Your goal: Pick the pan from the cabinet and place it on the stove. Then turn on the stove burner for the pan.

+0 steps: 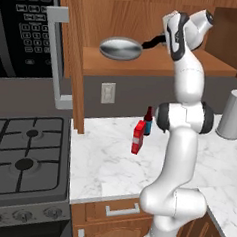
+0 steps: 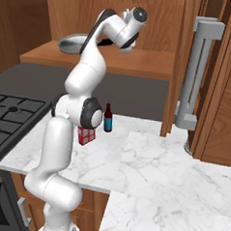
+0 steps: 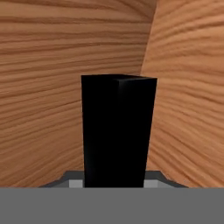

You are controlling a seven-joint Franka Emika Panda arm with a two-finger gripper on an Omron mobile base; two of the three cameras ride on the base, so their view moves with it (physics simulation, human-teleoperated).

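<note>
The pan [image 1: 120, 49] is a round silver-grey dish held up above the shelf of the open cabinet [image 1: 144, 64], seen also at the upper left [image 2: 69, 43]. Its black handle [image 1: 153, 41] runs right into my hand. My gripper [image 1: 164, 39] meets the handle's end there, with the fingers hidden behind the white wrist. In the hand view the black handle [image 3: 118, 131] rises straight up from between the fingers, with my gripper [image 3: 114, 183] shut on it against the cabinet's wood walls. The stove [image 1: 54, 136] lies low at the left, with its larger burner [image 1: 24, 164] near the front.
A black microwave [image 1: 21, 28] hangs above the stove. The open cabinet door with its silver bar handle [image 1: 54, 56] stands between stove and shelf. On the marble counter [image 1: 107, 165] are a red carton [image 1: 138, 137], a dark bottle [image 1: 148, 121] and a paper towel roll [image 1: 236, 113]. Stove knobs [image 1: 23, 215] line the front.
</note>
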